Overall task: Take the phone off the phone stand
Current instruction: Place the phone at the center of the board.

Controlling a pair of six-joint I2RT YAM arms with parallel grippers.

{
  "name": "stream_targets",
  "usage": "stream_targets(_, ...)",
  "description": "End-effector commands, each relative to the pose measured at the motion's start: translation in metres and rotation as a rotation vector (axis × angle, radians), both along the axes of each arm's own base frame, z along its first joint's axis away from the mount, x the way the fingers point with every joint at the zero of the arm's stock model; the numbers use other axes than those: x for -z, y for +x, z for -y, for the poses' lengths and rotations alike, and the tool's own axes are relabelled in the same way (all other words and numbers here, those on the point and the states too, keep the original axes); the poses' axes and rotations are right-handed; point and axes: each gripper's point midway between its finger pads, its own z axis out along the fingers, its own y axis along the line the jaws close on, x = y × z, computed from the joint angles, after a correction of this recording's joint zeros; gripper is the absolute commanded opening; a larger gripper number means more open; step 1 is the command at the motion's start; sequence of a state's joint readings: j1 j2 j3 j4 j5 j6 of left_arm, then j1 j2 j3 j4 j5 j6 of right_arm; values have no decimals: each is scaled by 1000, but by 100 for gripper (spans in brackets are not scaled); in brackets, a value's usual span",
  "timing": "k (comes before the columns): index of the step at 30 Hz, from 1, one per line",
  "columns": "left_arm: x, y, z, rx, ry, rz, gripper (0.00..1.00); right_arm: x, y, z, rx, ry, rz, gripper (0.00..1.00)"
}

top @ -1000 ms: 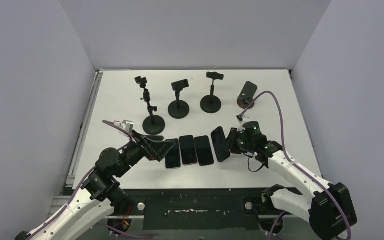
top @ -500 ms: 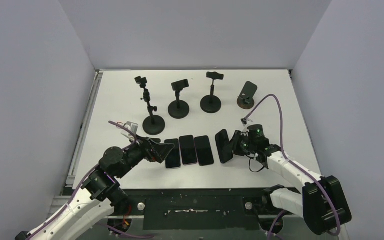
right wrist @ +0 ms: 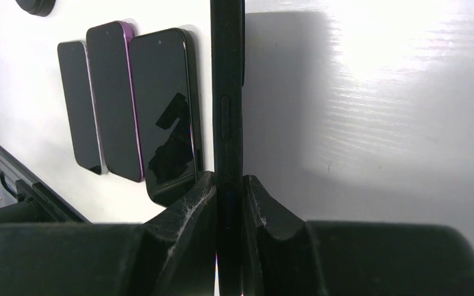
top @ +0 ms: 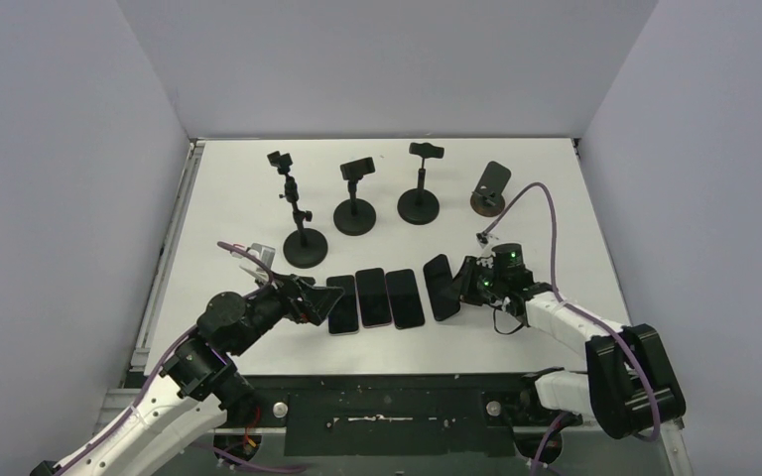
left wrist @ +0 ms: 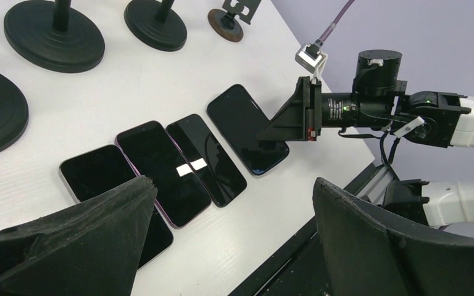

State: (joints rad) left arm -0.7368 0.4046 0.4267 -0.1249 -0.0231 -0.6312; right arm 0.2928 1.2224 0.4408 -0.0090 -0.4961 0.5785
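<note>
**Right arm is pinching the phone down by the row, away from the stands**

So the right fingers (right wrist: 191, 209) are clamping narrow on a black phone (right wrist: 227, 92), squeezing its front and back faces at one end. In the right wrist view it's showing edge-on with the side button facing the camera. The phone is sitting low over the white desk (top: 228, 198), angled, just beside the right end of a row of three phones (top: 373, 297) that are lying flat and side by side. The middle one is showing a purple edge. I can't tell whether the held phone's far end is touching the desk.

The left fingers (left wrist: 99, 228) are hanging wide apart, gripping nothing, near the left end of that row.

Three black round-base stands (top: 355, 213) and a small brown-base stand (top: 489, 188) are standing along the back, well apart from the held phone.
</note>
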Motion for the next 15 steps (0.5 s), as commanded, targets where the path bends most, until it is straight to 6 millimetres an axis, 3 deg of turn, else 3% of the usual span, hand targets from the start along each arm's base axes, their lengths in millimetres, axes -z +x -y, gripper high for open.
stream_targets(1,-15,2,-3,-13,-7,47,97,0,4,-9,-44,39,32,0)
stream_targets(15,-15,3,1,2,-8,45,97,19,-19,-11,-99,32,-84,0)
